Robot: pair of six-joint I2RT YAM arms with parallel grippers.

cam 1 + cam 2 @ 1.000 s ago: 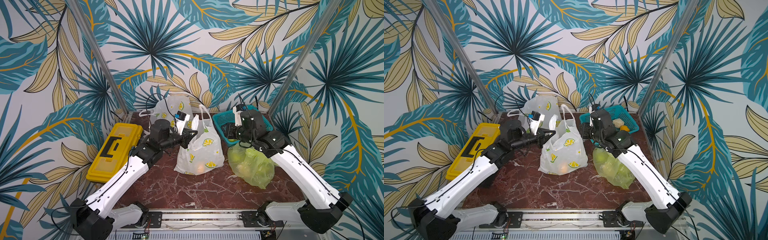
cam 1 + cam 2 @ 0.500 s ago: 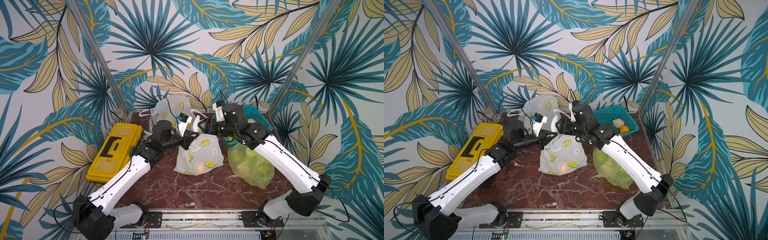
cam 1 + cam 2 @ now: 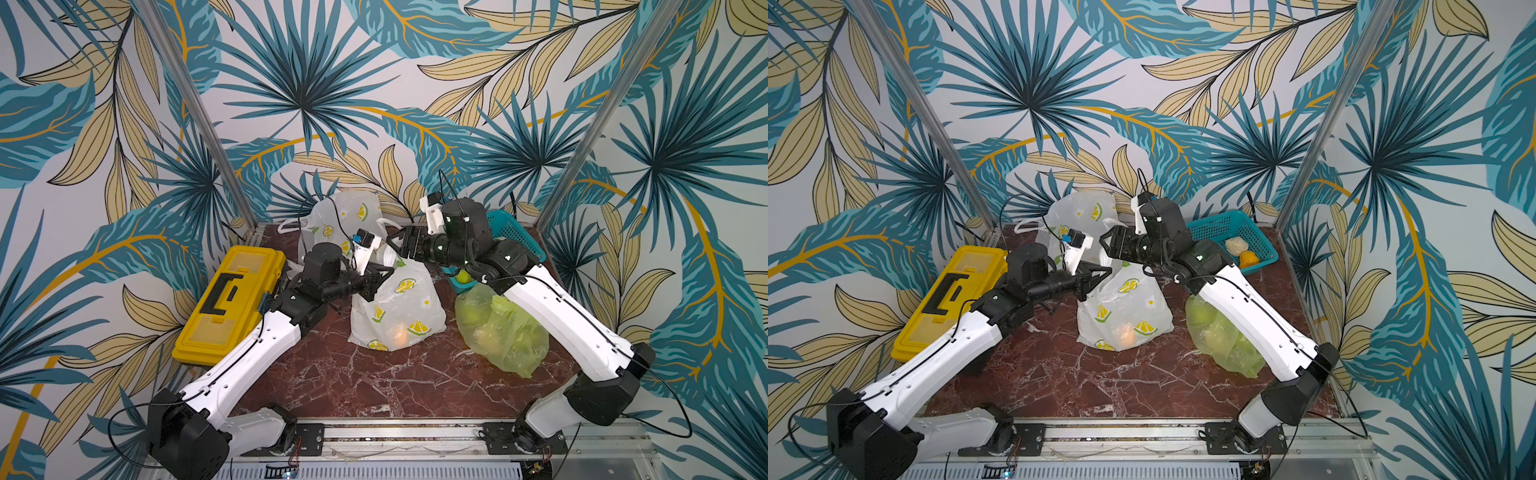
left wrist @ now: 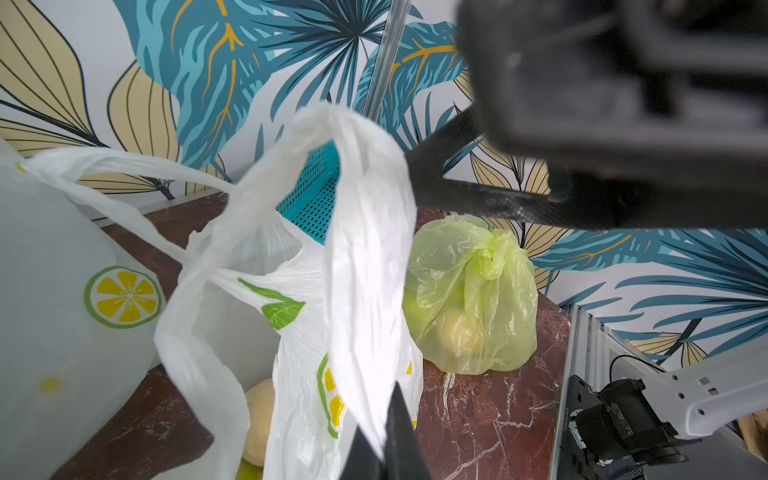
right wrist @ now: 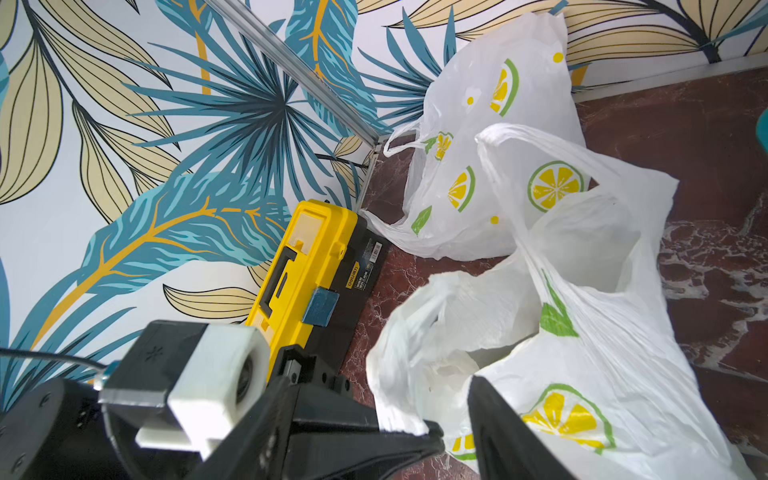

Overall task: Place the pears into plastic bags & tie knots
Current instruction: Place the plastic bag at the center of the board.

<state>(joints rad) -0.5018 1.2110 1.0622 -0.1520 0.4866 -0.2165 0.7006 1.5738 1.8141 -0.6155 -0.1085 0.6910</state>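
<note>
hidden: we find pears [image 3: 400,332] mostly veiled inside white bag [image 3: 399,299], tabletop [image 3: 332,382] centre | left claw [image 3: 384,273] pinches its handle [image 4: 365,249] | right claw [image 3: 395,245] gapes wide near its top | change: it swung over from teal basket [image 3: 521,232]

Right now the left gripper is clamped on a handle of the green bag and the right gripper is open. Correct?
Not quite. The left gripper is clamped on a handle of the white lemon-print bag, not the green bag; the left wrist view shows it. The right gripper is open.
</note>
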